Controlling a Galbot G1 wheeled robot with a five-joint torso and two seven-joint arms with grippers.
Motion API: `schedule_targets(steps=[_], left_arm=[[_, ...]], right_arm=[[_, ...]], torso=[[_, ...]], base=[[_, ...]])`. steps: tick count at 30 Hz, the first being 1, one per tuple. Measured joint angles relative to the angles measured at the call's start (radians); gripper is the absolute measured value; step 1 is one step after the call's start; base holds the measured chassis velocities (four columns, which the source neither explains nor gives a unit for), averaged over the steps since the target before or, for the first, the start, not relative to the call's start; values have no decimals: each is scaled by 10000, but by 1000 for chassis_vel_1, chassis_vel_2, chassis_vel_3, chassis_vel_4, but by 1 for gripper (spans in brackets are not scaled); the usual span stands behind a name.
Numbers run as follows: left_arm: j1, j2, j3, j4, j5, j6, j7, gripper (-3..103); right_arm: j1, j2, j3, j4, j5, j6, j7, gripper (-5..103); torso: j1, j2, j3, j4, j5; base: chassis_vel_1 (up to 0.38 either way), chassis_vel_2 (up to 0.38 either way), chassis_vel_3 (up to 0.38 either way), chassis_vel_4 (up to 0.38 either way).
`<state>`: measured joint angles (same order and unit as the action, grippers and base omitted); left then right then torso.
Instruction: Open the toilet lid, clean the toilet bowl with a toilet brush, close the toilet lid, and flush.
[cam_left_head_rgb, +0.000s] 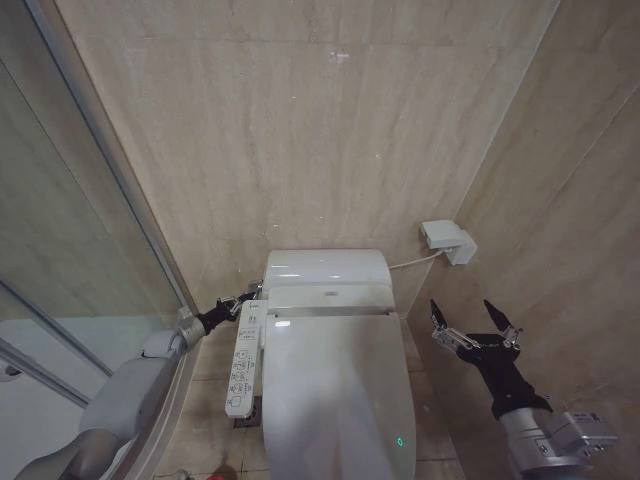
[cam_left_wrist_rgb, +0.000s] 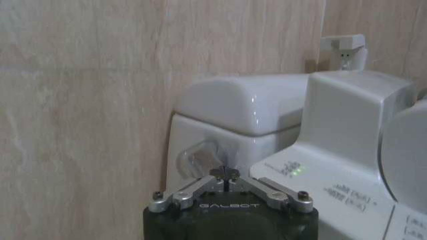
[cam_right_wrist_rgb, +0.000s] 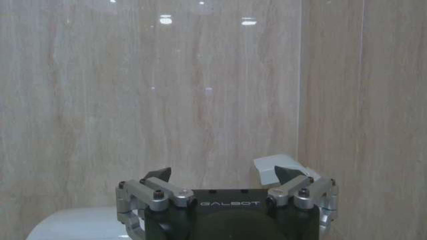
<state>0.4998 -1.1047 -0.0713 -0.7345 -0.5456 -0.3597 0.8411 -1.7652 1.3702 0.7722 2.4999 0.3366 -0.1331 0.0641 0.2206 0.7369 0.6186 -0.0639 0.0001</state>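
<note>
The toilet lid (cam_left_head_rgb: 335, 390) is down, glossy white, covering the toilet bowl, which is hidden beneath it. The white button panel (cam_left_head_rgb: 243, 360) runs along the toilet's left side. My left gripper (cam_left_head_rgb: 250, 292) is shut with nothing in it, its tips right at the left side of the tank (cam_left_head_rgb: 325, 268). In the left wrist view the left gripper (cam_left_wrist_rgb: 225, 174) points at a rounded translucent lever (cam_left_wrist_rgb: 197, 156) on the tank's side, very close to it. My right gripper (cam_left_head_rgb: 462, 305) hangs open and empty to the right of the toilet; the right gripper (cam_right_wrist_rgb: 221, 172) faces the wall. The toilet brush is out of view.
A glass shower partition (cam_left_head_rgb: 60, 250) closes off the left. Beige tiled walls stand behind and to the right. A white wall box (cam_left_head_rgb: 447, 240) with a cable sits right of the tank. Narrow strips of floor run along both sides of the toilet.
</note>
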Motion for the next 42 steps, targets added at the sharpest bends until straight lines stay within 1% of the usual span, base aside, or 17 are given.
schedule_targets(steps=[12,16,19,20,21,23,24,27,28,31,33,34,35,36,38,39,42], left_arm=[[-20,-244,84,370,-897,363,-235,0],[14,-438,-26,441,-828,403,-749,0],[192,-423,-360,157,-1234,416,-1383,0],[192,-423,-360,157,-1234,416,-1383,0],[345,-404,-626,-236,-1324,407,-1592,0],[886,-276,-1340,-1373,-1408,529,-2117,0],[886,-276,-1340,-1373,-1408,529,-2117,0],[1879,27,-2277,-3583,-1428,690,-2979,0],[1879,27,-2277,-3583,-1428,690,-2979,0],[2745,187,-2746,-5394,-1436,838,-4059,0],[2917,190,-2809,-5722,-1412,869,-4362,0],[3265,151,-2948,-6467,-1248,931,-5205,0],[3707,-4,-3140,-7350,-913,1074,-6443,0],[3707,-4,-3140,-7350,-913,1074,-6443,0],[4199,-288,-3346,-8270,-477,1256,-7758,0],[4199,-288,-3346,-8270,-477,1256,-7758,0],[4819,-657,-3751,-9213,79,1330,-8603,0]], right_arm=[[0,0,0,0,0,0,0,100],[0,0,0,0,0,0,0,100],[0,-3,-1,0,1,0,-5,100],[0,-3,-1,0,1,0,-5,100],[0,0,-2,0,1,0,-6,100],[-2,0,-1,0,0,0,0,100],[-2,0,-1,0,0,0,0,100],[0,-2,0,0,0,0,0,100],[0,-2,0,0,0,0,0,100],[0,0,0,0,0,0,0,100],[0,-1,-1,0,0,0,-1,100],[0,-1,0,0,0,0,-1,100],[0,-1,-1,0,0,0,0,100],[0,-1,-1,0,0,0,0,100],[0,-1,0,0,0,0,-1,100],[0,-1,0,0,0,0,-1,100],[0,-1,-1,1,0,0,-1,100]], torso=[[1,-1,2,1,-1],[-3,0,1,6,-1],[-2,-1,1,4,-6],[-2,-1,1,4,-6],[3,-2,0,-13,-5],[5,-3,3,-14,-9],[5,-3,3,-14,-9],[6,-3,3,-4,-4],[6,-3,3,-4,-4],[2,-2,0,2,1],[1,-2,0,3,-1],[1,-2,0,1,-4],[-1,-1,-1,0,0],[-1,-1,-1,0,0],[0,-1,0,-3,-4],[0,-1,0,-3,-4],[1,-1,0,-4,0]], base=[[0,0,0,0],[0,0,0,0],[0,0,0,0],[0,0,0,0],[0,0,0,0],[-59,-8,-13,-27],[-59,-22,-18,-84],[-28,-7,-6,-14],[0,0,0,0],[0,0,0,0],[0,0,0,0],[0,0,0,0],[0,0,0,0],[0,0,0,0],[0,0,0,0],[0,0,0,0],[0,0,0,0]])
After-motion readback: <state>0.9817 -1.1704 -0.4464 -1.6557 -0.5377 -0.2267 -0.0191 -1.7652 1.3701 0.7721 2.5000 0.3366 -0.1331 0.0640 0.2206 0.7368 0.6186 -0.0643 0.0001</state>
